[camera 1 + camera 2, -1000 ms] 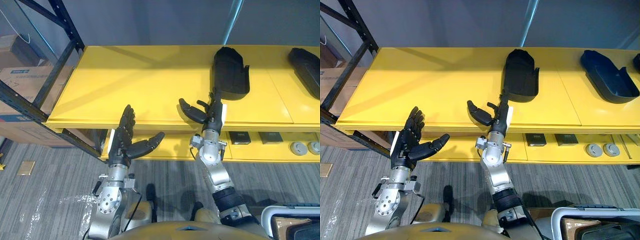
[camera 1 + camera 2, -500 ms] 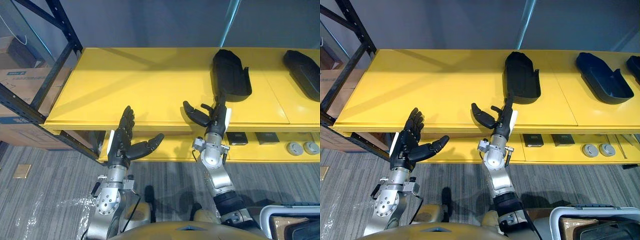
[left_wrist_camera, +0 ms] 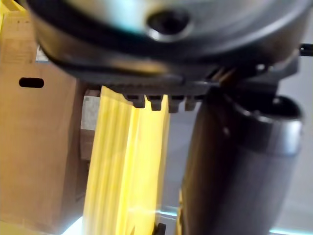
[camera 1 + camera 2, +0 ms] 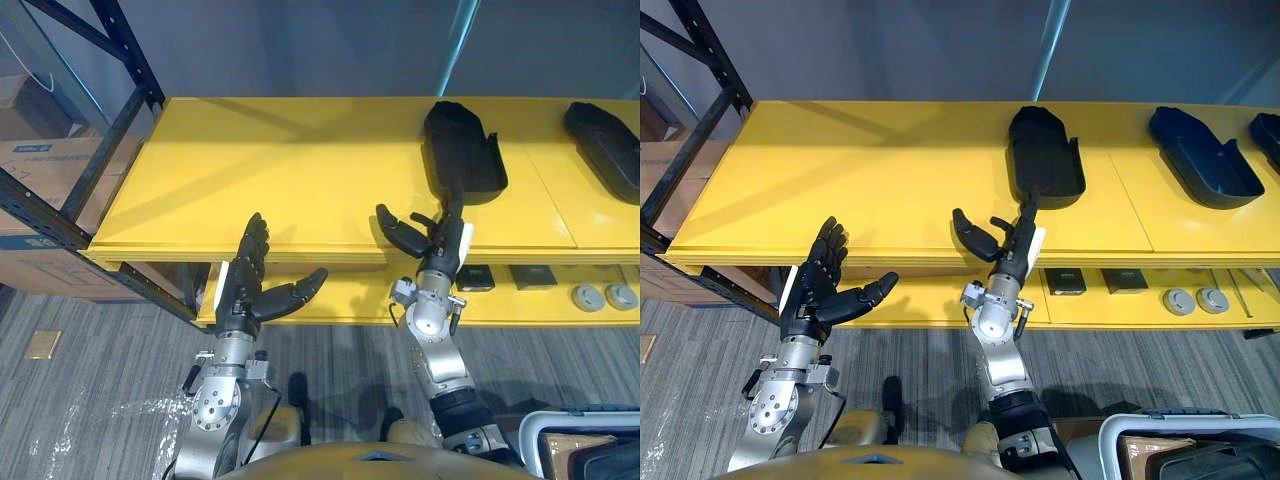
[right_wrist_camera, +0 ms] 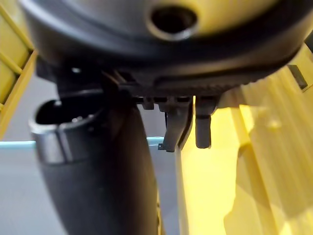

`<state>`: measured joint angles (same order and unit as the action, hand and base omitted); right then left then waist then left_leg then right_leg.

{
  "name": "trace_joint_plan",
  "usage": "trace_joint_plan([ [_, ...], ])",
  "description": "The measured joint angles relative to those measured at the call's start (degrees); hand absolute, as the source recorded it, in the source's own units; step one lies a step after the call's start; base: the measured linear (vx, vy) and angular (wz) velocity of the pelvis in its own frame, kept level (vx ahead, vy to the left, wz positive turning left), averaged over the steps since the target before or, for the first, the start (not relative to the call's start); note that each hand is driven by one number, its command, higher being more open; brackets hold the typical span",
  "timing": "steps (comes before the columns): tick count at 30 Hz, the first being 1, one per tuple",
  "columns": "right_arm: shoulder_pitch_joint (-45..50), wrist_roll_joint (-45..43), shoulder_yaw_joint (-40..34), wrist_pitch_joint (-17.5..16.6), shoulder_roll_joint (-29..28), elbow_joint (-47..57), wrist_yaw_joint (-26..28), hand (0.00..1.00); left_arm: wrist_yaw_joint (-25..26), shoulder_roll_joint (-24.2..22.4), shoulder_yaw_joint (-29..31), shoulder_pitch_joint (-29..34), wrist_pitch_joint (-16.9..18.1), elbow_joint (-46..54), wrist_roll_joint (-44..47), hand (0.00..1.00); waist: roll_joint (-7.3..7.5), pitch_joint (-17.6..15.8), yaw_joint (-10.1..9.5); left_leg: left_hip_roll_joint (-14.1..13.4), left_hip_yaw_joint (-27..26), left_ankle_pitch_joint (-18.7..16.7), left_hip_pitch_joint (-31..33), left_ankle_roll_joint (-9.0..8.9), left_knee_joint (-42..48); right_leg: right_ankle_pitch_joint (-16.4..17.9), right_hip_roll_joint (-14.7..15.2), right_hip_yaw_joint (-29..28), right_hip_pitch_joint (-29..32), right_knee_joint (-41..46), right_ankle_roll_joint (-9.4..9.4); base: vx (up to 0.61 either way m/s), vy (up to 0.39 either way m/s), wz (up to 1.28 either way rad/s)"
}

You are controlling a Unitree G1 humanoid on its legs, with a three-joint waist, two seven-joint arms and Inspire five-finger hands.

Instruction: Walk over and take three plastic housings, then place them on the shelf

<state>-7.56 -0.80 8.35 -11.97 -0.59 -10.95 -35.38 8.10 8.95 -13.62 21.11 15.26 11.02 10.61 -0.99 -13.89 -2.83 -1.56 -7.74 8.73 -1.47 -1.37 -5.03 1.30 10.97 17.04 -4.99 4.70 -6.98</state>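
Just after setting a housing down: the right robot hand [image 4: 440,243], fingers straight and empty, hovers at the yellow shelf's [image 4: 270,170] front edge, just short of the nearest black plastic housing [image 4: 462,150]. The left robot hand [image 4: 243,285] is open too. The next move probably calls for drawing the right hand back and leaving the housing on the shelf.

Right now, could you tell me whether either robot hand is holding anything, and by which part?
Nothing is held: left robot hand and right robot hand are open; the nearest housing lies on the shelf.
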Motion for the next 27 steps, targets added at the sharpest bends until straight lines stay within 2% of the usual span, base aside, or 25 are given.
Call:
trace_joint_plan([
  [7,0.58,-0.09,-0.26,0.0,0.0,-0.03,0.08,1.0,0.0,0.0,0.0,0.36,0.41,-0.37,-0.03,1.0,0.28,0.77,0.01,0.01,-0.05,-0.08,0.04,-0.01,-0.02,-0.11,-0.04,-0.03,-0.04,-0.33,-0.01,0.0,0.0,0.0],
  [11,1.7,-0.23,-0.78,-0.87,0.0,0.29,2.8,1.0,-0.11,-0.01,0.01,0.97,0.94,-0.39,-0.03,1.0,0.28,1.19,0.16,0.0,-0.36,-0.23,0.11,-0.02,-0.05,-0.35,-0.11,-0.23,-0.12,-1.02,-0.1,0.0,0.0,-0.03],
  [13,5.13,-0.78,-0.37,-0.97,-0.04,4.06,4.96,1.0,-0.81,-0.03,0.25,1.3,1.49,-0.37,-0.03,1.0,0.49,1.62,0.14,-0.02,-0.83,-0.47,0.12,0.03,-0.04,-0.39,-0.18,-0.63,-0.11,-1.46,-0.07,0.03,-0.002,-0.07],
  [16,14.06,-2.98,0.13,-1.06,-0.31,15.94,7.75,1.0,-2.16,-0.11,0.79,2.42,2.86,-0.19,0.06,1.0,0.69,1.8,0.29,-0.01,-2.82,-1.13,-0.14,-0.01,-0.02,-0.69,-0.46,-2.37,0.44,-1.94,-0.16,0.05,-0.002,-0.26],
  [20,25.37,-5.32,-2.46,-2.63,-0.17,27.3,12.0,1.0,-2.69,-0.3,2.01,7.95,3.43,3.21,2.3,1.0,1.66,2.17,2.06,-0.08,-6.99,-2.52,-2.04,0.02,0.1,-1.25,-0.45,-6.64,0.93,-2.27,-0.31,0.05,0.017,-0.51],
  [22,27.31,-5.36,-4.55,-2.74,-0.16,28.3,12.17,1.0,-3.14,-0.36,1.96,8.73,3.42,4.1,3.43,1.0,2.07,2.43,3.16,-0.08,-8.33,-2.88,-2.48,0.1,-0.01,-1.42,-0.5,-8.13,1.08,-2.61,-0.3,0.0,0.03,-0.44],
  [25,30.48,-7.73,-7.37,-2.74,-0.07,28.82,11.52,1.0,-8.94,0.06,-3.18,7.72,3.24,7.43,5.9,1.0,3.41,3.45,5.9,-0.16,-12.17,-3.89,-3.01,0.5,-0.02,-1.46,-0.75,-12.11,2.75,-2.84,-0.37,-0.02,0.046,-0.68],
  [27,34.01,-7.75,-8.87,-2.74,-0.07,30.32,9.53,1.0,-14.09,0.44,-10.47,4.09,3.01,9.36,6.99,1.0,3.9,4.98,8.63,-0.16,-15.92,-4.89,-3.1,0.54,-0.02,-1.46,-1.03,-16.15,4.94,-2.95,-0.38,0.01,0.042,-0.86],
])
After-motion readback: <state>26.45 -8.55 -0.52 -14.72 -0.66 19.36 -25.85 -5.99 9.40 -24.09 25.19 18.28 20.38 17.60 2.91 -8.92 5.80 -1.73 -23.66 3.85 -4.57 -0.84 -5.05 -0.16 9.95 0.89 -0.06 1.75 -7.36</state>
